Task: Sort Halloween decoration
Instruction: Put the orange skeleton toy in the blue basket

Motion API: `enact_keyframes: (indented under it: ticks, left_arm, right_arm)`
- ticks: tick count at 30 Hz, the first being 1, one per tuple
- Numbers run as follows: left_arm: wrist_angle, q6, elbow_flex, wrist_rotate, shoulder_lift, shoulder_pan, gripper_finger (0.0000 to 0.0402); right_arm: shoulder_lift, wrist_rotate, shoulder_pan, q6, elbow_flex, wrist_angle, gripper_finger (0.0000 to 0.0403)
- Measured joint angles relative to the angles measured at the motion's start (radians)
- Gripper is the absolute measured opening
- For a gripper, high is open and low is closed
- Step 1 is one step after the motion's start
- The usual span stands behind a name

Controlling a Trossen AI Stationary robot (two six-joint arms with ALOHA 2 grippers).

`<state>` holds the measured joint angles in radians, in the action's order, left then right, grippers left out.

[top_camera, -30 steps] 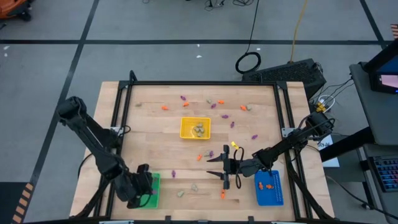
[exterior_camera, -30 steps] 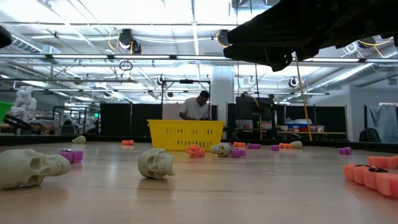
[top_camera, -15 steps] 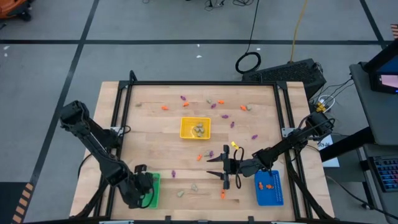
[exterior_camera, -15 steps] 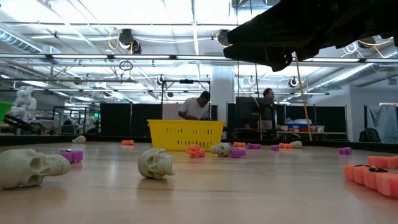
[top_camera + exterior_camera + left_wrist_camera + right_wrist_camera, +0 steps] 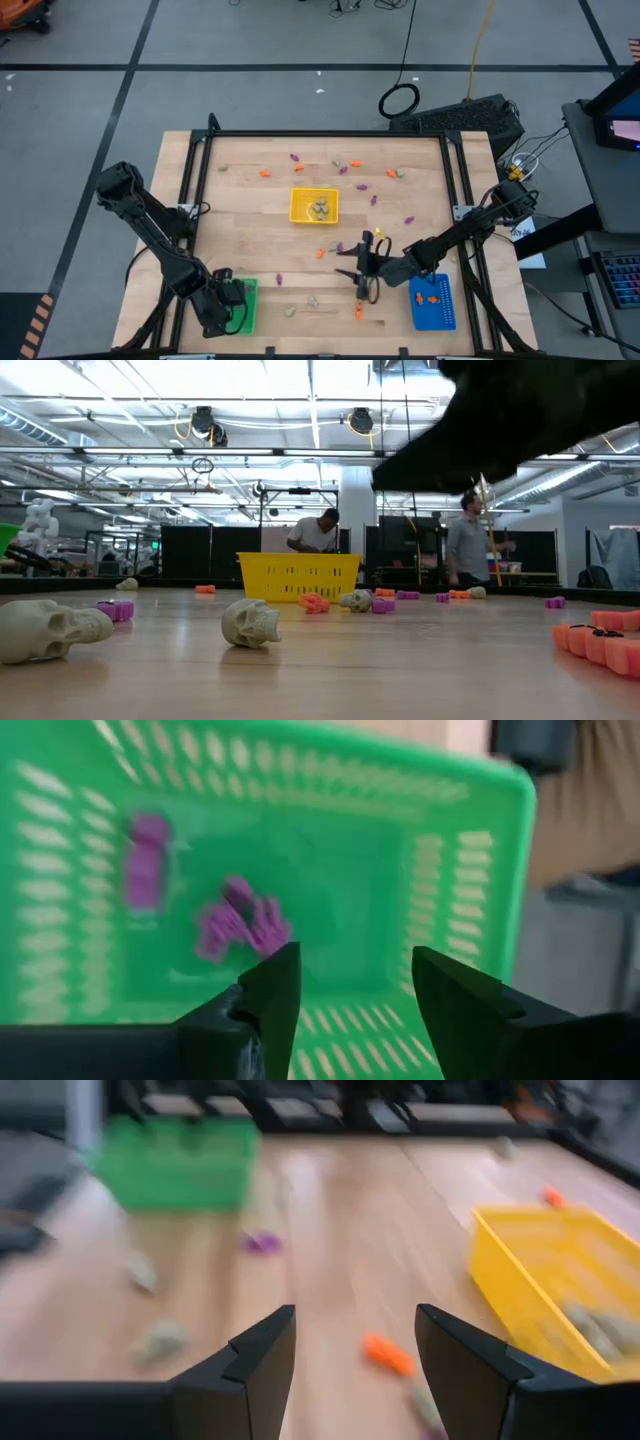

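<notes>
Left gripper (image 5: 345, 995) over green tray (image 5: 247, 300), lower left; fingers apart, empty, purple trinkets (image 5: 240, 920) inside. Right gripper (image 5: 355, 1355) mid-frame, fingers apart, empty. Next, probably: the orange trinket (image 5: 388, 1352) ahead.

2 pale skulls (image 5: 250, 623), yellow basket (image 5: 299, 575), 2 people (image 5: 467, 545) behind

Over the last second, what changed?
Left pincer opened over the green tray; purple trinkets lie inside, released. Right pincer swung slightly, open and empty, above the table. A person walked into the background. Yellow tray and blue tray unchanged.
</notes>
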<state>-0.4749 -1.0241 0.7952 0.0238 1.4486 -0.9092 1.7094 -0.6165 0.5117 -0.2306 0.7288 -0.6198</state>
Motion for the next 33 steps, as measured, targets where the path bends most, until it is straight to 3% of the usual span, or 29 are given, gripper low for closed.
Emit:
enact_keyframes:
  ticks: [6,16,25,29,33]
  left_arm:
    - [-0.001,-0.035,0.036,0.012,-0.012,0.002,0.0175]
    - [-0.004,0.249,0.123,-0.241,-0.013,0.072,0.0137]
    - [0.069,0.559,0.164,-0.576,-0.013,0.180,0.0132]
    - [0.141,0.616,0.164,-0.609,-0.013,0.229,0.0132]
    - [0.160,0.615,0.164,-0.609,-0.013,0.266,0.0132]
  right_arm:
    - [-0.066,-0.076,0.000,-0.141,0.102,0.376,0.0192]
    - [-0.210,-0.085,-0.004,-0.304,0.298,1.075,0.0192]
    - [-0.273,-0.032,-0.082,-0.399,0.314,1.382,0.0192]
    - [-0.283,0.010,-0.188,-0.411,0.314,1.487,0.0192]
    - [-0.285,0.069,-0.330,-0.285,0.314,1.500,0.0192]
